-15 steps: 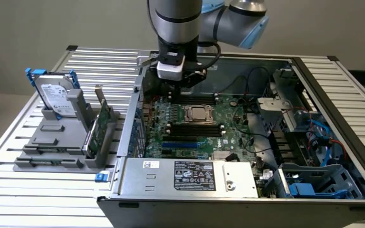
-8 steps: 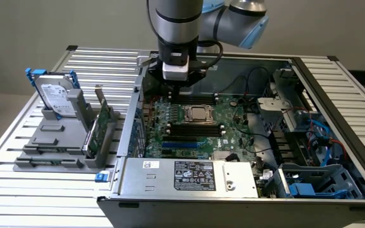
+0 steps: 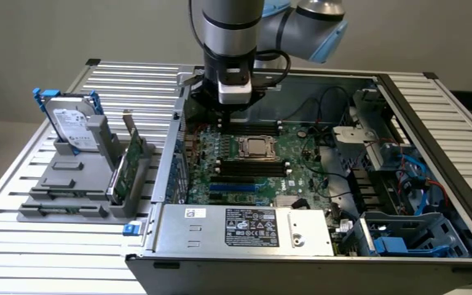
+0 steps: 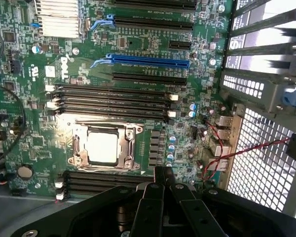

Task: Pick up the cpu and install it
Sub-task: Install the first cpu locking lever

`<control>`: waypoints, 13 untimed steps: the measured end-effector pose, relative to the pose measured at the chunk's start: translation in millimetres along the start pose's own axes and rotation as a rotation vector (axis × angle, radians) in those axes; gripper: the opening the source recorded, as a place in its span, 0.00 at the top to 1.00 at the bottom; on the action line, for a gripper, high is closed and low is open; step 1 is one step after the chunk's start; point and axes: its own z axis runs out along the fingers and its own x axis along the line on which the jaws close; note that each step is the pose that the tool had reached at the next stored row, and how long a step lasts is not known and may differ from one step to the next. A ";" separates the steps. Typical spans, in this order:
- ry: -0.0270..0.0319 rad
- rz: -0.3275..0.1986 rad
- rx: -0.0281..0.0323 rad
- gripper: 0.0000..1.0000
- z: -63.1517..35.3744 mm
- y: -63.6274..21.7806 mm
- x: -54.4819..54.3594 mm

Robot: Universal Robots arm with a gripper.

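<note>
the cpu (image 4: 102, 147), a small flat silver square, sits inside the metal-framed socket (image 4: 104, 146) on the green motherboard (image 4: 138, 74), just beside the fingers (image 4: 162, 174) and apart from them. it looks light, stiff and fragile, with a slick top; its thin edges seem the safest place to hold. the fingers are clenched together, holding nothing. the arm (image 3: 232, 37) hangs straight down into the open computer case (image 3: 432, 110).

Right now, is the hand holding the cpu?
No, the hand is shut and empty above the board, while the cpu already sits in its socket.
</note>
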 end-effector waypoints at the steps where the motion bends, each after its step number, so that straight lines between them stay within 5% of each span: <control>1: -0.0031 -0.018 0.0000 0.89 0.1 0.0 0.0; 13: -0.0388 -0.234 -0.0014 0.89 0.0 0.0 0.0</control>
